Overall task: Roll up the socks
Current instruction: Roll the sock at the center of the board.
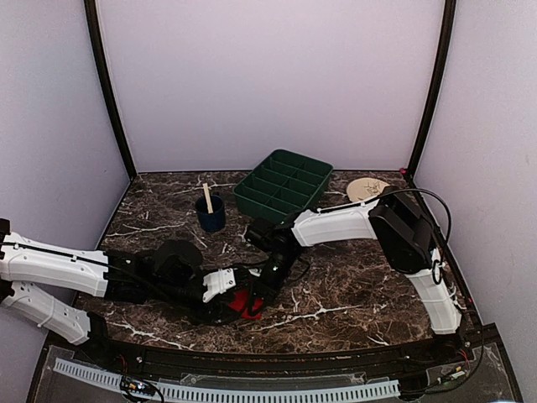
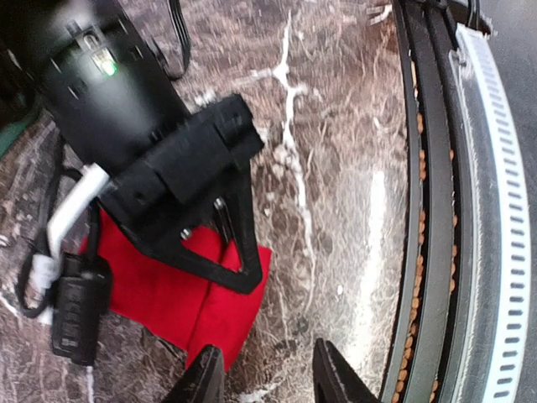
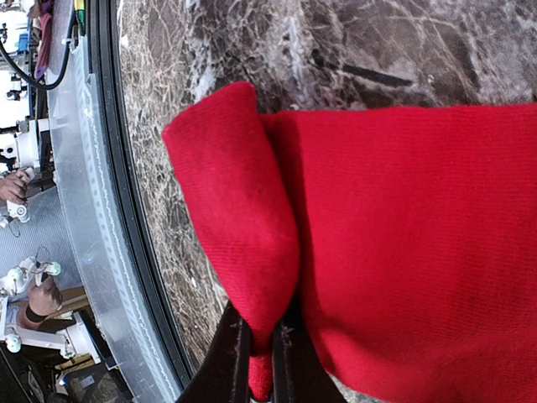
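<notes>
**Pinching the bright red fabric sock [image 3: 403, 252] close to the front rail**

The right end effector [image 3: 262, 344] is clamped tight on a raised fold at one edge of the sock. Its two dark fingers are pressed together with red cloth caught between them. The rest of the sock spreads out on the dark brown, white-veined marble surface [image 1: 352, 294].

The left end effector [image 2: 267, 365] hovers partly open just beside a corner of the sock and holds nothing; bare marble shows between its fingers. Whether the nearer finger touches that corner cannot be told.

The sock lies near the front of the surface, between the two arms. A band of bare marble separates its corner from the black rail [image 2: 428, 210] that edges the surface, and a white slotted strip [image 2: 503, 252] runs outside the rail.

From above, open marble stretches to the right of the sock as far as the right arm's base. The left arm lies low across the front left.

At the back, well apart from the sock, stand three things:
- a dark green plastic compartment tray [image 1: 283, 185]
- a dark blue cup [image 1: 211, 217] holding a pale wooden stick [image 1: 206, 197]
- a round pale disc [image 1: 367, 189]
</notes>
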Motion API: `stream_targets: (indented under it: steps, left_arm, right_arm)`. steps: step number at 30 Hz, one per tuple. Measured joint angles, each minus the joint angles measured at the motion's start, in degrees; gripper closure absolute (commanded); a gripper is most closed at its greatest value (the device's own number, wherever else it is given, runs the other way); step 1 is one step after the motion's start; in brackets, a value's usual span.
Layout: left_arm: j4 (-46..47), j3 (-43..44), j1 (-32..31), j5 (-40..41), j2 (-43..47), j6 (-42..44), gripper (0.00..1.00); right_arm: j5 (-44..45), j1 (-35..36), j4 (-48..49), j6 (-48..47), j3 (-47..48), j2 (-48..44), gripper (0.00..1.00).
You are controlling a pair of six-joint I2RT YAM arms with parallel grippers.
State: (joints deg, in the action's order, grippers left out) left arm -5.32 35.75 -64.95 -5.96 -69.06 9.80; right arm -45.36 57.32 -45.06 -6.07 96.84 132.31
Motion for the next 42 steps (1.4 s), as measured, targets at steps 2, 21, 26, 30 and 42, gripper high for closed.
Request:
stream_targets:
  steps: [2, 21, 26, 30, 42]
  left_arm:
    - [-0.7, 0.22, 0.0, -0.39, -2.1, 0.31, 0.6]
    - [-0.83, 3.67, 0.0, 1.84, -13.99, 4.74, 0.58]
    - [-0.74, 4.66, 0.0, 3.32, -15.8, 5.27, 0.58]
    - [-0.76, 5.73, 0.0, 3.69, -17.81, 5.73, 0.58]
    - [-1.07, 7.61, 0.0, 3.91, -20.63, 6.36, 0.6]
  right_arm:
    - [-0.37, -0.07, 0.39, 0.15, -0.33, -0.02, 1.0]
    - [-2.03, -0.44, 2.64, 0.35, -2.69, -0.76, 1.0]
    - [-2.6, -0.66, 2.64, 0.13, -3.08, -0.81, 1.0]
    - [-2.71, -0.74, 2.64, -0.15, -3.65, -1.07, 1.0]
    - [-2.75, -1.33, 2.71, -0.79, -6.4, -2.8, 1.0]
